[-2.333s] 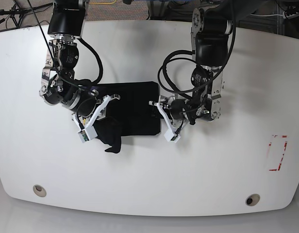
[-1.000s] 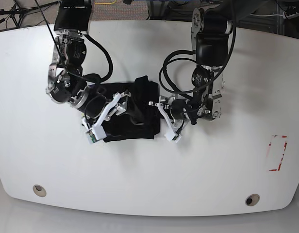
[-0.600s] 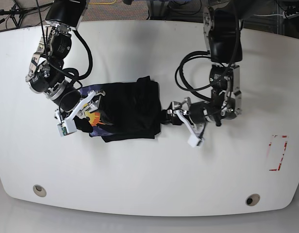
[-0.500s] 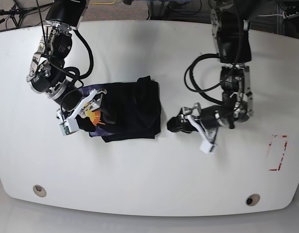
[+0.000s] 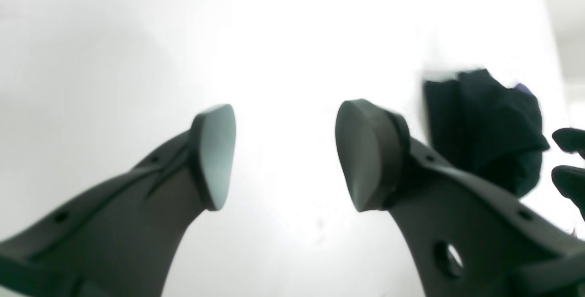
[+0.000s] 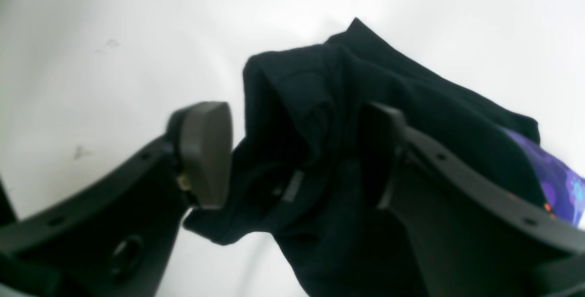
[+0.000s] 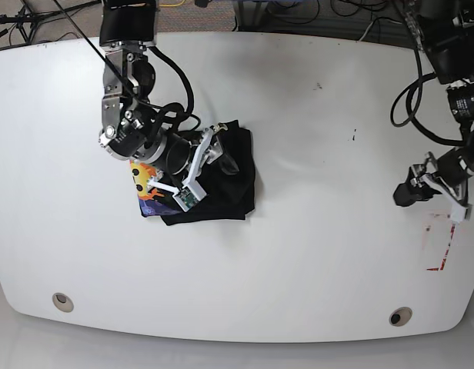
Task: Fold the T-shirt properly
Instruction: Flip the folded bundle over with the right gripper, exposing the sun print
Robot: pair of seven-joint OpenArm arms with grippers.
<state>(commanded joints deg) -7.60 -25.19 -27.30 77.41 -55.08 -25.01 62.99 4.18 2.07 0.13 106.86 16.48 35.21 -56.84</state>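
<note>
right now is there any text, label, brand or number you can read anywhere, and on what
No readable text in any view.
T-shirt: its print is a picture, an orange-yellow face on blue-purple, with no letters visible.
T-shirt neck label: a grey tag, too blurred to read.
Table: red marks near its edge form a corner outline, not letters.

Robotics lab: white table (image 7: 298,254), floor cables (image 7: 314,11).

Pretty harsh light overall: the white table (image 5: 283,36) blew out to pure glare past the left gripper (image 5: 283,155). Both wrist shots were soft, fingers blurry up close, and the T-shirt (image 6: 365,119) was smeared.
</note>
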